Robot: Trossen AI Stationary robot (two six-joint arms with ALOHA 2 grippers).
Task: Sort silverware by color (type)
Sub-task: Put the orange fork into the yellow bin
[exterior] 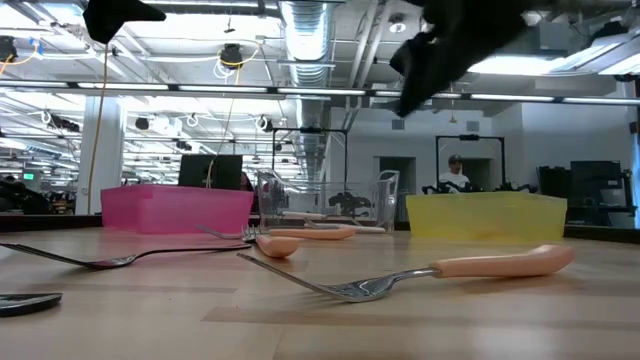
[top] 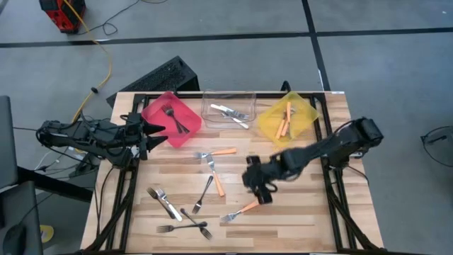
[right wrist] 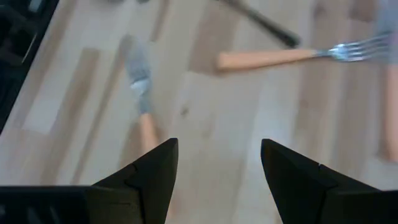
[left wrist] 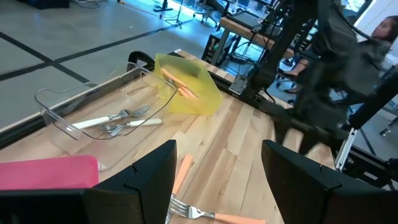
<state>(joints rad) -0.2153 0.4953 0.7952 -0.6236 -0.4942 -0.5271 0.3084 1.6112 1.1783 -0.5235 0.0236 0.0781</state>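
Observation:
Loose silverware lies flat on the wooden table: orange-handled forks (top: 241,211) (top: 216,151) (top: 216,180), dark forks (top: 204,195) (top: 185,228) and silver forks (top: 163,202). My right gripper (top: 262,191) hangs open above the table's middle right. The orange-handled fork (right wrist: 142,93) lies below and just ahead of its fingers, untouched. My left gripper (top: 157,131) hovers open beside the red bin (top: 172,117), with nothing between its fingers (left wrist: 155,180). Dark forks lie in the red bin, silver ones (left wrist: 118,121) in the clear bin (top: 228,110), and orange-handled ones in the yellow bin (top: 287,117).
The three bins stand in a row along the table's far edge. The right arm (left wrist: 323,81) reaches in over the table from its right side. Bare wood shows at the near right of the table (top: 304,219). A person (exterior: 455,172) stands far off in the room behind.

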